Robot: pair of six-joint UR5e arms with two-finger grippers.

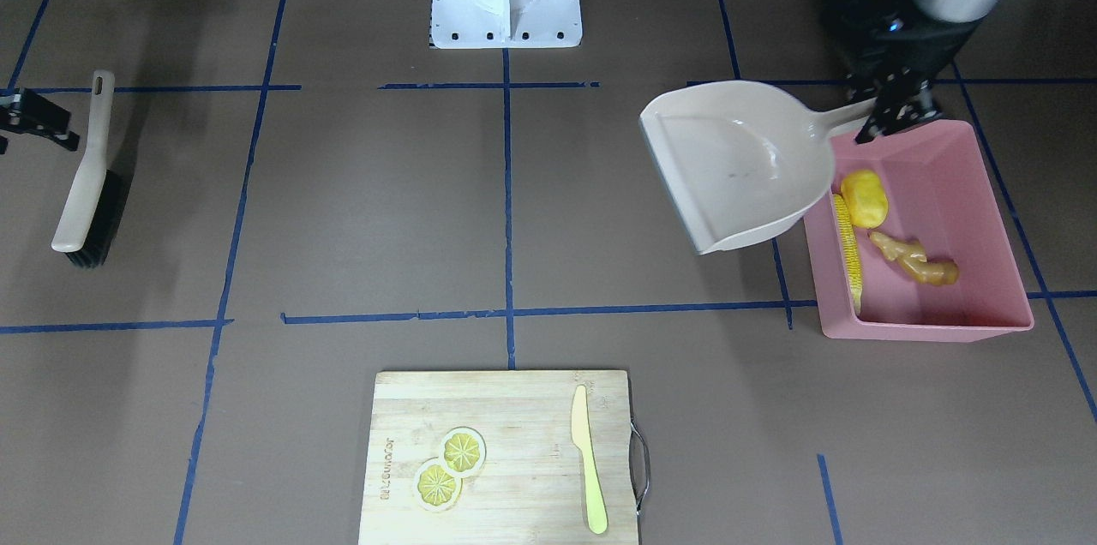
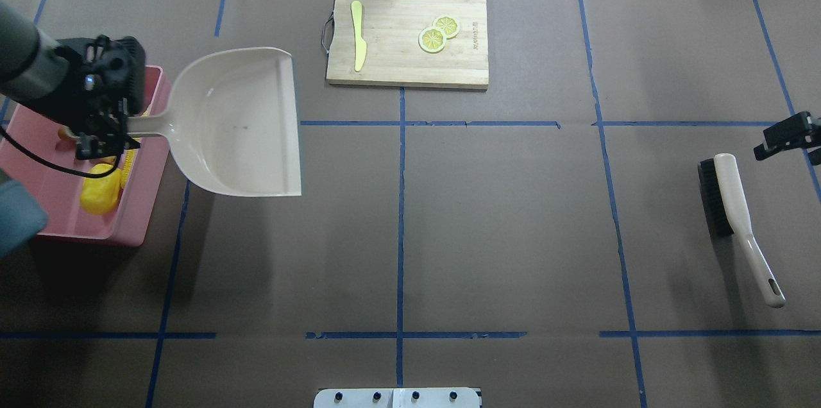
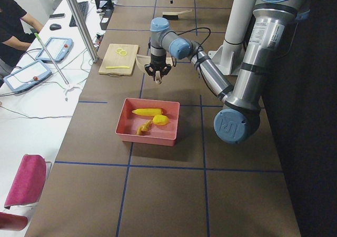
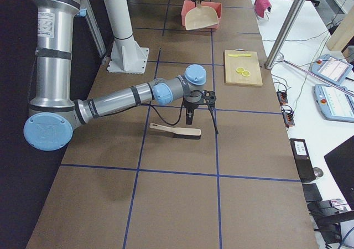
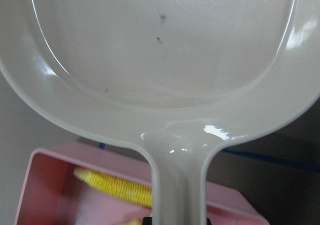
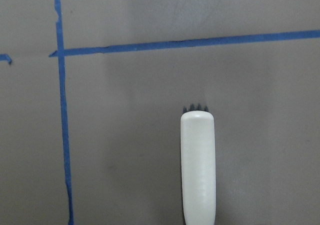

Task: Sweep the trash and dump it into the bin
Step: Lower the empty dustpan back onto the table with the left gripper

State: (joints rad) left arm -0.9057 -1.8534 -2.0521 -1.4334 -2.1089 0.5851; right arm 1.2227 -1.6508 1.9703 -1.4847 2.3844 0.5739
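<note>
Clamping the dustpan (image 1: 737,164) handle, the left gripper (image 1: 876,122) sits upper right of the frame, above the rim of the bin (image 1: 926,331). All 3 pieces, corn (image 1: 848,249), lump (image 1: 864,198) and ginger (image 1: 915,260), lie inside. Lift clear of the rim before setting down.

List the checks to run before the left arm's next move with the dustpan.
1. All trash in the bin: corn cob, yellow lump and ginger root lie inside: ok.
2. Nothing in the dustpan: ok.
3. Hold: left gripper shut on the dustpan handle: ok.
4. The brush lies on the table, not in the right gripper: ok.
5. Whether the right gripper is open: yes.
</note>
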